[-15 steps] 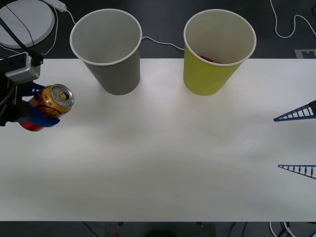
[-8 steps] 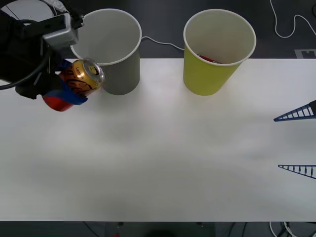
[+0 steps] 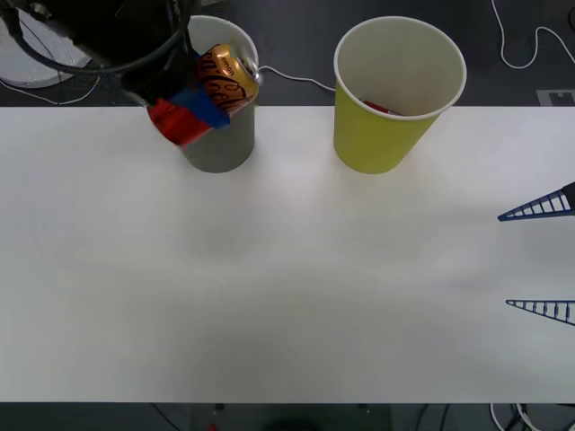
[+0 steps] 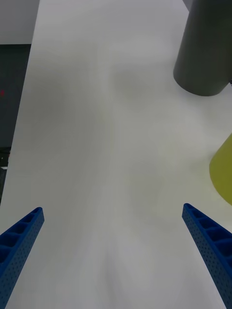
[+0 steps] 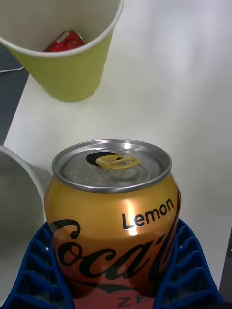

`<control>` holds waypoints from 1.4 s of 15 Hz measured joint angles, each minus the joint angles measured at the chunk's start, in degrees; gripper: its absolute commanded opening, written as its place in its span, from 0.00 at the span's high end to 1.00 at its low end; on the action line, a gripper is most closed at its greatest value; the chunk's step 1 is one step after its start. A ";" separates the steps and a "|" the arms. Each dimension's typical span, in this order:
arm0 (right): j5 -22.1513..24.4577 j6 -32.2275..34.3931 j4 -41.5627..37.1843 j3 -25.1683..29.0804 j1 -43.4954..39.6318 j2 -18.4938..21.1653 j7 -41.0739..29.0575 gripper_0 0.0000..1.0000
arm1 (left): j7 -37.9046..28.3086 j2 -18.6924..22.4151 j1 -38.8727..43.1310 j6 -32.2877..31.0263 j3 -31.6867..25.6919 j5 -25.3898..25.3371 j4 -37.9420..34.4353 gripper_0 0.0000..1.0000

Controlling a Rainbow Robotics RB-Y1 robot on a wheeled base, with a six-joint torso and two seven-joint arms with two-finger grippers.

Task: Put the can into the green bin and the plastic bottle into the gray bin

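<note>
Above the gray bin (image 3: 205,85) in the front view, the left gripper (image 3: 199,101) carries the can (image 3: 225,79). Its wrist view shows fingers (image 5: 38,270) clamping it; next, travel to the green bin (image 5: 67,63). The right gripper (image 4: 113,256) idles, fingers wide.

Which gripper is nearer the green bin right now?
Left. The left gripper, shut on the can, hangs over the gray bin beside the green bin; the open right gripper waits at the table's right edge.

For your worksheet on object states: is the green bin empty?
No. A red can lies inside the green bin.
</note>
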State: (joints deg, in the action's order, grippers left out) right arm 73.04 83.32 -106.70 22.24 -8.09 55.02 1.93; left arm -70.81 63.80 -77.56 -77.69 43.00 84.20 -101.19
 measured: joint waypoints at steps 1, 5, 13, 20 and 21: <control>0.00 0.00 0.00 0.00 0.00 0.00 0.00 0.00 | -1.19 -1.68 -3.31 1.37 2.89 -0.05 2.40 1.00; 0.00 0.00 0.00 0.00 0.00 0.00 0.00 0.00 | -2.82 -10.72 -14.31 5.00 11.84 -0.40 15.02 1.00; 0.00 0.00 0.00 0.00 0.00 0.00 0.00 0.00 | -2.75 -32.73 -26.84 12.07 19.70 0.49 44.73 1.00; 0.00 0.00 0.00 0.00 0.00 0.00 0.00 0.00 | -2.82 -51.05 -32.56 24.31 25.39 -0.09 70.38 1.00; 0.00 0.00 0.00 0.00 0.00 0.00 0.00 0.00 | -2.80 -52.67 -32.51 25.54 25.39 -0.09 71.94 1.00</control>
State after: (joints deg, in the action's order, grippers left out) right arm 73.04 83.32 -106.70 22.24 -8.09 55.02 1.93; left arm -73.61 11.13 -110.07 -52.15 68.38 84.11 -29.25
